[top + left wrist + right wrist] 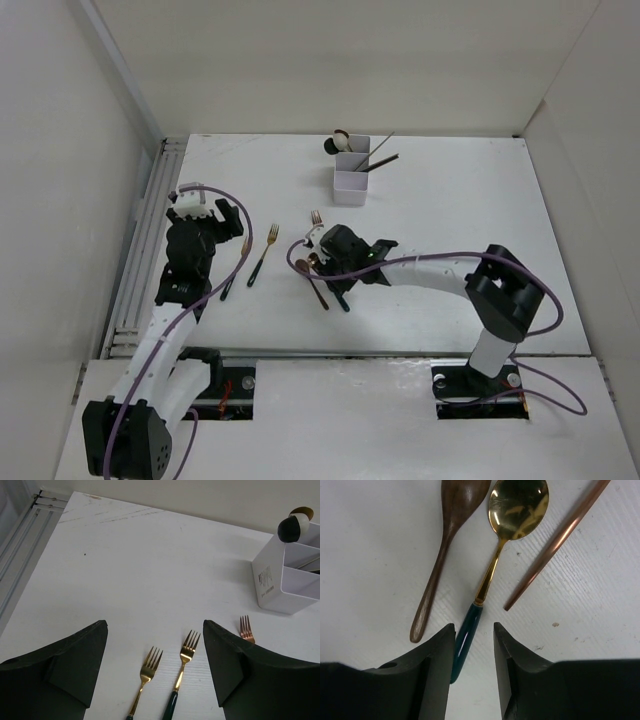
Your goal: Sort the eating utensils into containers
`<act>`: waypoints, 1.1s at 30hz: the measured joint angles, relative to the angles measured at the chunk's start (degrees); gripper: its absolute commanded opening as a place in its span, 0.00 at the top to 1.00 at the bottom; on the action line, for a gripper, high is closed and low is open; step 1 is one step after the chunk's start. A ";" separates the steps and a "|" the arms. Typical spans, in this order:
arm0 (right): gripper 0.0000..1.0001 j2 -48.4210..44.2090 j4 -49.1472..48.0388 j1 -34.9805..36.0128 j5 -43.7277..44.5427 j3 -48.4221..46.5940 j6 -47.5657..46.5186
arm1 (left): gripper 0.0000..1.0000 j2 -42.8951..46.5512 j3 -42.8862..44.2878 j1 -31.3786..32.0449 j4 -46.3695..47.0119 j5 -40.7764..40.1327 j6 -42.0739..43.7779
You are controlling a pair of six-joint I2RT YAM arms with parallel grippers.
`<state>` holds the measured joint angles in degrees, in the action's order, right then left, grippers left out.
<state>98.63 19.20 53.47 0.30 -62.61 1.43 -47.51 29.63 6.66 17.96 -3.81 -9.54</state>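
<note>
Right wrist view first: the right claw is down at the tabletop with its fingers pulled in to a narrow gap. The dark teal handle of the gold spoon runs right through that gap. It doesn't look clamped yet. There's bare tabletop showing on the right side of the handle, and I can't tell if the left finger is touching it.

The spoon's long axis goes up the frame from the claw, with the bowl at the top leaning a bit right. So the fingers sit across the handle, which is what you'd want for a squeeze. Just left of it lies a brown wooden spoon, roughly parallel. On the right a copper handle slants off to the upper right. Both are close, but neither is between the fingers.

Left wrist view: the left claw is spread wide and holding nothing. It hovers over a gold fork and a green-handled gold fork, with a copper fork off to the right. Further on, at the upper right, is the white organizer, with a black spoon poking out of its far end.

Top view puts the organizer in the upper middle, beyond the right claw. So the right arm is clearly the nearer one for this spoon. My guess is the next move is close, lift and carry it up-frame, without dragging the wooden spoon along.
</note>
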 measured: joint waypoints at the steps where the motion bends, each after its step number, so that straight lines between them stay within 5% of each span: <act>1: 0.58 0.98 0.15 0.04 0.39 -0.66 0.09 | 0.26 0.11 -0.07 0.00 0.04 0.09 -0.04; 13: 0.64 6.29 3.54 0.31 3.58 -3.54 1.64 | 0.26 0.87 -0.98 0.00 0.48 0.31 -0.50; 21: 1.00 6.82 3.85 1.01 4.48 -4.13 2.51 | 0.26 0.87 -1.16 0.00 0.48 0.31 -0.72; 33: 1.00 8.17 3.89 0.98 5.07 -6.84 1.73 | 0.25 0.87 -1.16 -0.44 0.48 0.28 -0.87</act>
<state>106.80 23.09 54.46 5.37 -69.45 3.16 -46.63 28.47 6.22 18.44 -3.53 -10.41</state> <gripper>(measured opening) 0.192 0.753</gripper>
